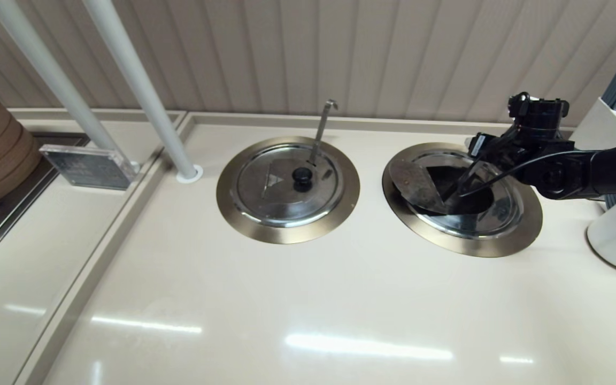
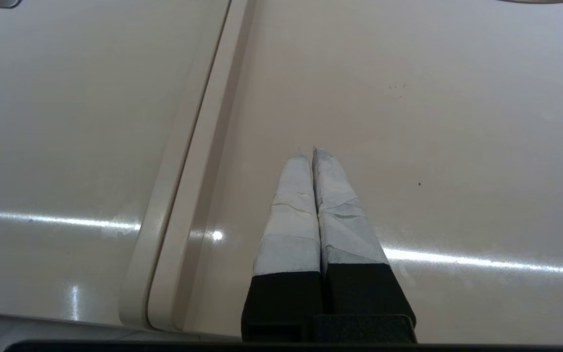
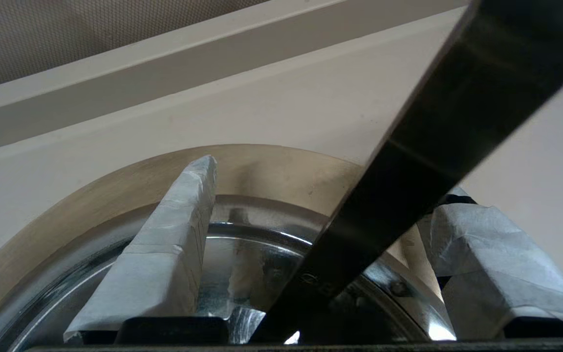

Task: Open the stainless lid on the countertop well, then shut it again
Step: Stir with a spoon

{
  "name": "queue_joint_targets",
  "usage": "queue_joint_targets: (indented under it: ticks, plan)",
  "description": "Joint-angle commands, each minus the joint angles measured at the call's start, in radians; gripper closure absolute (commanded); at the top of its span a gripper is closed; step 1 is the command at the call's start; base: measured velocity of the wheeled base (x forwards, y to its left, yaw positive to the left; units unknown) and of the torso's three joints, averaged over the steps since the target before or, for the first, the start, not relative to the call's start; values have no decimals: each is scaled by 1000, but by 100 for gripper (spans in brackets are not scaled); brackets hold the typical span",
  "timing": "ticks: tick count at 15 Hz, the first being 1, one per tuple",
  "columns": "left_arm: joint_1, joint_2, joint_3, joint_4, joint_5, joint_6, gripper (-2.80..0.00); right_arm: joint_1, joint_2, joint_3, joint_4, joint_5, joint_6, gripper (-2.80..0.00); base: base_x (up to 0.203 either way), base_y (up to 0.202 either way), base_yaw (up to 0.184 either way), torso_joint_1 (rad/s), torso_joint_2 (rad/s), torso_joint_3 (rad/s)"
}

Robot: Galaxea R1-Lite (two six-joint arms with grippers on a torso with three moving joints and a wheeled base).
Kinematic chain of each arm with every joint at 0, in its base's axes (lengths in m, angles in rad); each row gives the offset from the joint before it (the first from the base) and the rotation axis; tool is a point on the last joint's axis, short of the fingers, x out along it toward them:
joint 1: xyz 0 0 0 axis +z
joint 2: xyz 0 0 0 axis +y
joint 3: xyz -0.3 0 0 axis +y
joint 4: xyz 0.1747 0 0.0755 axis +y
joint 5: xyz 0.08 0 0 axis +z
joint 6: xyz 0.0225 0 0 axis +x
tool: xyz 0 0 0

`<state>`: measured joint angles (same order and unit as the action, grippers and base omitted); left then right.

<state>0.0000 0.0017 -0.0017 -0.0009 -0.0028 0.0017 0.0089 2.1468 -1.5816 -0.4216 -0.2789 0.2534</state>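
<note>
The right claw (image 1: pixel 460 190) hangs low over the countertop well (image 1: pixel 522 235), at the end of a black arm that comes in from the robot's right. Its two fingers (image 3: pixel 164 254), wrapped in pale grey tape with wrinkles, are spread wide apart and I see nothing pressed between them.

The stainless lid (image 1: pixel 492 211) is directly under the claw. It is round, of polished steel, bright like a mirror and full of dark reflections. On the side of the claw toward the robot's left, a duller grey wedge-shaped part shows on it. Whether the lid sits fully flat in the well or is a little lifted, I cannot tell; its knob is hidden by the claw.

Around the lid, on all sides of the claw, lies the wide flat ring of the well, bronze-coloured with a fine brushed texture. A flat, straight, dark metal ladle handle (image 3: pixel 408 161) passes slantwise between the two fingers, closer to one of them. Its long axis goes up and away from the lid.

Well apart from the claw, on the robot's left, the twin lid (image 1: pixel 289 187) lies closed in its own ring, with a black knob and a hook-tipped handle.

The counter (image 1: pixel 308 299) is smooth, glossy and cream-coloured. The left claw (image 2: pixel 306 152) is above a bare part of it, beside a raised seam, with its taped fingers pressed together on nothing.
</note>
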Motion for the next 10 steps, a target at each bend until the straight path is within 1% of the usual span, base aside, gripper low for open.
queue_joint_targets:
  ticks: [1,2,5,6,8,10]
  plan:
    - [0,1,0,-1,0,0,0,-1,45,-9,-32,13,1,-280,0,0,0,0,0,0]
    - [0,1,0,-1,0,0,0,-3,45,-8,-52,18,1,-280,0,0,0,0,0,0]
    - [0,1,0,-1,0,0,0,-6,39,-4,-59,24,3,-280,0,0,0,0,0,0]
    - [0,1,0,-1,0,0,0,-6,39,-3,-59,24,3,0,0,0,0,0,0,0]
    - [1,1,0,-1,0,0,0,-6,35,-4,-61,23,3,0,0,0,0,0,0,0]
    - [0,1,0,-1,0,0,0,-6,38,-2,-105,23,2,0,0,0,0,0,0,0]
